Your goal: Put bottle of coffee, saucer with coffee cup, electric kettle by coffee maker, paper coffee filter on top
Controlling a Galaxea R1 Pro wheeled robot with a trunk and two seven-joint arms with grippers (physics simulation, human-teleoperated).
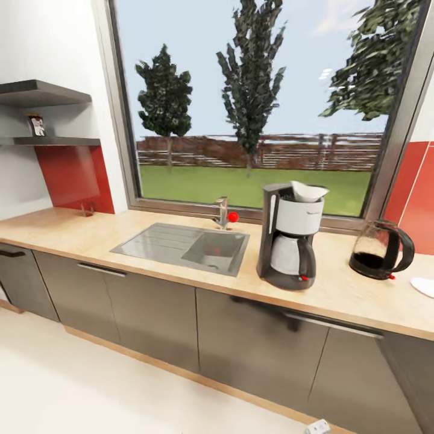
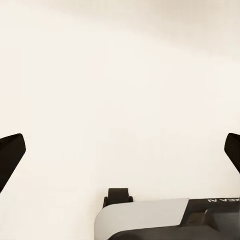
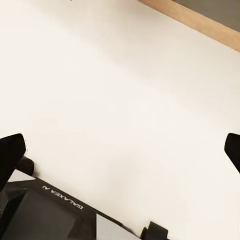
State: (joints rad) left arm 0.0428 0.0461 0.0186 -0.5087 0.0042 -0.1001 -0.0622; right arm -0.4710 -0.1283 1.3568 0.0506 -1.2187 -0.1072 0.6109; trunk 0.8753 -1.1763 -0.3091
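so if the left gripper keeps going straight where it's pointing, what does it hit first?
Most likely the pale floor: between the left gripper's wide-open jaws the wrist view has just that plain surface, nothing in the way. Depth to it is unclear.

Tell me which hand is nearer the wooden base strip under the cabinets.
Right, likely. The right hand hangs open above the floor with the strip in sight ahead; the left hand hangs open above floor, its distance unclear.

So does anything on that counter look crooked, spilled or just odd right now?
Nothing spilled or broken. The paper filter sits loosely on the coffee maker, tilted with one edge overhanging. The electric kettle stands upright.
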